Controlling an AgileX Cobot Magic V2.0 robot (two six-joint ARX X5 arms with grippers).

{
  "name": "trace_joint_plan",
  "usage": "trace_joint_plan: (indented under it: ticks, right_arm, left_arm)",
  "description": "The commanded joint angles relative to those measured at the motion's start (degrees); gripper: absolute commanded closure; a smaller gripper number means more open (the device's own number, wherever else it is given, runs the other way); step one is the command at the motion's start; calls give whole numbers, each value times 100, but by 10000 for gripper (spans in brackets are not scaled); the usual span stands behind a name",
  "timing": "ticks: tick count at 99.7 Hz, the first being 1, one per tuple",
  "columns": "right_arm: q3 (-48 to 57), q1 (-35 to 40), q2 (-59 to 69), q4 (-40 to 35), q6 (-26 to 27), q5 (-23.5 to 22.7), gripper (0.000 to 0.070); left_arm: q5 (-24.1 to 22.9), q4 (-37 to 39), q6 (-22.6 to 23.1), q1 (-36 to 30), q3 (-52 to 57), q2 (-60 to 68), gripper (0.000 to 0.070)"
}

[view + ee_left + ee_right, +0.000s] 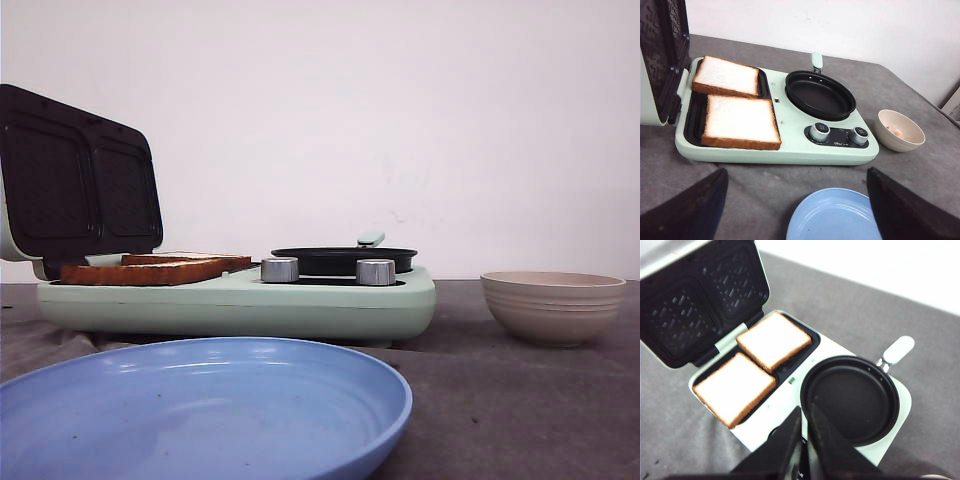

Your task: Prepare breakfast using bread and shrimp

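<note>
Two slices of bread (741, 120) (726, 76) lie side by side on the open grill plate of the mint-green breakfast maker (790, 150); they also show in the front view (150, 270) and the right wrist view (773, 340). The shrimp (897, 133) lies in the beige bowl (899, 130) to the right of the maker. My left gripper (796, 172) is wide open and empty, above the table in front of the maker. My right gripper (805, 410) is shut and empty, above the maker beside the black pan (850, 399). Neither gripper shows in the front view.
The maker's lid (75, 180) stands open at the left. The empty pan (820, 94) sits on the maker's right half, with two silver knobs (819, 131) before it. A blue plate (200, 410) lies at the front. The bowl (552, 305) stands at the right.
</note>
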Motion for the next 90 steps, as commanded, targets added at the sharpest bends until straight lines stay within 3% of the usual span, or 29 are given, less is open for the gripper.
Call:
trace_joint_plan:
  ticks: [1,16,32,59,90]
  right_arm:
    - [-511,59,-308,326,-26,-4,691]
    - [-1834,59,-1207,898,-22,-9,691]
    - [-3012,59,-2142,1038,-11,-2,691]
    - [-4690,59,-3877,1727,398,15,691]
    - [-6019,57,-5434,1696,887,37,691]
  left_arm:
    - [-31,35,55,-20,118,-7,232]
    - [-31,35,55,-20,118,-7,233]
    - [-33,37,52,-20,118,-7,233]
    - [-31,39,-11,-20,118,-7,231]
    - [-31,44,-195,-20,118,-7,225]
